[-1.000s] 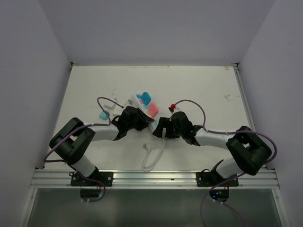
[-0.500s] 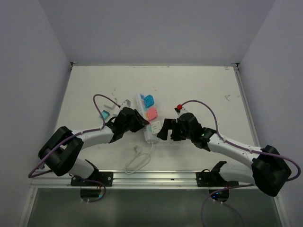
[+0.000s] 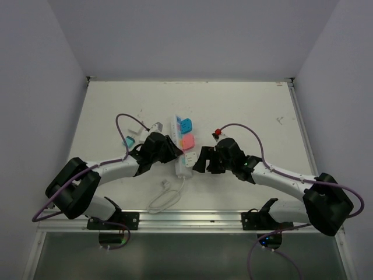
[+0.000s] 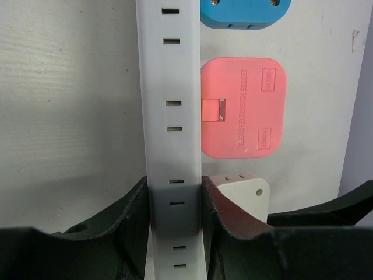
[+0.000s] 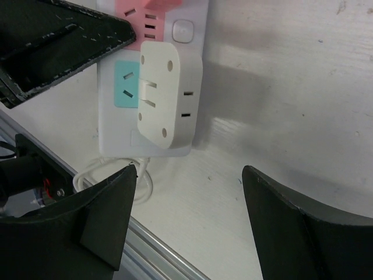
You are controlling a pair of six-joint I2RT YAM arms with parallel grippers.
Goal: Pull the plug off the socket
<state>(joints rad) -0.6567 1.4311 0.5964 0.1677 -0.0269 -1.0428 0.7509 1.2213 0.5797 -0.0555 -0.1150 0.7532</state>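
At worktop (image 3: pixel 245 105) centre: socket (image 4: pixel 172 87), clamped across its width by left gripper (image 4: pixel 175 195).
Along socket: blue plug (image 4: pixel 245 13), pink plug (image 4: pixel 243 108), then white plug (image 5: pixel 169 96) at cord end, prongs showing beside teal outlet (image 5: pixel 125 84).
Right gripper (image 5: pixel 189 201): spread wide, white plug ahead of gap, untouched.
Nearby: coiled cord (image 3: pixel 166 197).

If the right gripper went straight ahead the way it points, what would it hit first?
Most likely the white plug at the cord end of the socket, ahead of the open right gripper; depth is unclear.
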